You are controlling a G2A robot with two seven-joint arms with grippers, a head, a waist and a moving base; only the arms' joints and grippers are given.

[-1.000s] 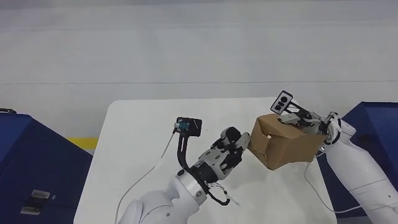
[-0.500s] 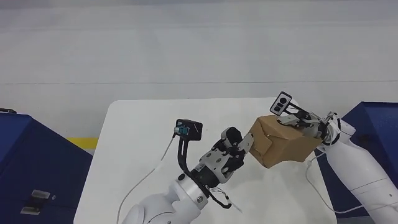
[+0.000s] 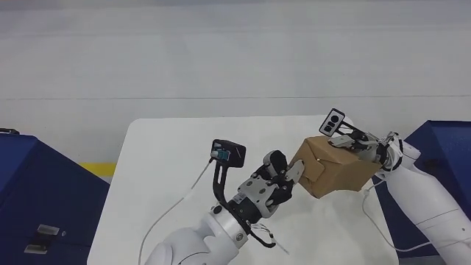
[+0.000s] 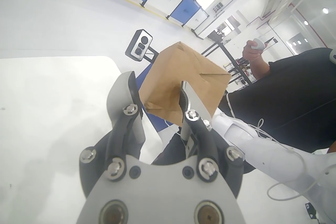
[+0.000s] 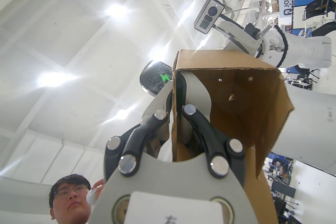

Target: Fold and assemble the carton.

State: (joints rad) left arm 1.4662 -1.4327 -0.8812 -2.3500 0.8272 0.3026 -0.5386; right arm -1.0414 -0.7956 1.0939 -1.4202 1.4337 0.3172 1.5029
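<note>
1. Closing in on the carton, the left gripper is now standing just beside the carton's near face. One second ago it was already close to that face.
2. The carton itself is being held nearly still. It is hanging tilted above the right part of the table, not resting on it.
3. I am judging that the arms are meeting so that the left one can press or take a flap or corner. The assembling is not finished, because the right wrist view is looking into a carton that is open at one end.
4. The left gripper's fingers are standing partly open. The carton's lower corner is lying in the line between them, and one finger is overlapping the brown face. I cannot tell whether it is touching the face.
5. The right gripper is pinching one wall of the carton with a narrow grip, one finger inside the box and the other outside, and it is carrying the carton in the air.
</note>
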